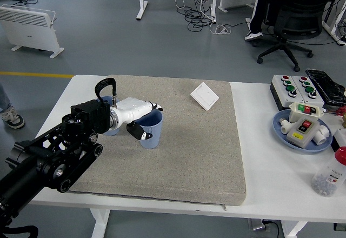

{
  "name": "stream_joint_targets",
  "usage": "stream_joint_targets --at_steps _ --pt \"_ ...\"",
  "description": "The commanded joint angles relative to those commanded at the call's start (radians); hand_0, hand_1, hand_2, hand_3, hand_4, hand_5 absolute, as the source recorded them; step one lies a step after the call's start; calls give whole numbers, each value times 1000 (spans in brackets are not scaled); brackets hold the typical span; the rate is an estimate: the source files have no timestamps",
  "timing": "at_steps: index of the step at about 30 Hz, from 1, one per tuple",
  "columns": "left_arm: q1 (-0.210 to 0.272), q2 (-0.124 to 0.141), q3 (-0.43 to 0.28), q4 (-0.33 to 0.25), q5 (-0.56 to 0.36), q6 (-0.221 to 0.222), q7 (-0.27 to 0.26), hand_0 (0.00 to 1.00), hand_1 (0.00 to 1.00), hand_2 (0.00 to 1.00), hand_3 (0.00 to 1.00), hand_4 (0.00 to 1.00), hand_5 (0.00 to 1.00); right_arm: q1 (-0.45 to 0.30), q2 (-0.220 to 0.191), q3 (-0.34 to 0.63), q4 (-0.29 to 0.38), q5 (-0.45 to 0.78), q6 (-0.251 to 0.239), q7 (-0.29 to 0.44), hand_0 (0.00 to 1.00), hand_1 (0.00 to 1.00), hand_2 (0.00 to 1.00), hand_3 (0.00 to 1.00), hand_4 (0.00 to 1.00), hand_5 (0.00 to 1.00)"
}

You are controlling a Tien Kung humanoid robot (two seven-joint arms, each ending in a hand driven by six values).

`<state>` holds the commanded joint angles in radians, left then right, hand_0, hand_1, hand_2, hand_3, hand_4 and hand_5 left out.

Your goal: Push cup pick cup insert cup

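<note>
Left hand (135, 116) is over the left part of the grey mat (189, 157), white fingers closed around a blue cup (152, 130): fingers across the rim at the far side, thumb (139, 132) against the cup's near-left wall. The cup is upright with its base on or just above the mat; contact can't be confirmed from this angle.

A second blue cup (110, 124) sits just left of the hand, mostly hidden behind the black wrist, only its rim and part of its wall showing.

The left arm (51, 157) comes in from the lower left corner. Right arm is not in the frame.

Other items on the white table (270, 167):
- white wall switch (204, 96) at the far edge of the mat, well apart from the cups
- blue plate (284, 132) at right, holding button boxes
- grey button box (292, 89) with red and green buttons, far right
- clear bottle (330, 176) with a red cap, near right edge
</note>
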<state>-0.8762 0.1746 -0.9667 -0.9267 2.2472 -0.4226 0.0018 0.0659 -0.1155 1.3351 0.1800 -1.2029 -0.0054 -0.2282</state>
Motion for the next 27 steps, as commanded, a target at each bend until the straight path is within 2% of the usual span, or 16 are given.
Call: stream_joint_targets --at_steps 6,16,19,21,27 --pt "2 10 -5 -37 -12 -20 7 393 416 395 420 523 2 3 0 -1 0 3 0 1 696 588 611 544 110 426" --pt "-9 54 -31 -161 -34 -74 44 409 420 390 421 498 2 6 0 2 0 3 0 1 696 587 611 544 109 427" --pt "-28 88 -55 -212 -60 -95 59 409 420 390 421 498 2 8 -1 5 0 1 -1 1 696 587 611 544 109 427" --pt "-40 106 -64 -226 -70 -100 63 414 426 393 426 506 2 8 -2 6 0 1 -1 1 696 587 612 545 109 427" --pt "-82 165 -100 -221 -76 -114 70 415 422 395 429 510 2 9 -3 8 0 2 -2 1 696 587 611 545 108 425"
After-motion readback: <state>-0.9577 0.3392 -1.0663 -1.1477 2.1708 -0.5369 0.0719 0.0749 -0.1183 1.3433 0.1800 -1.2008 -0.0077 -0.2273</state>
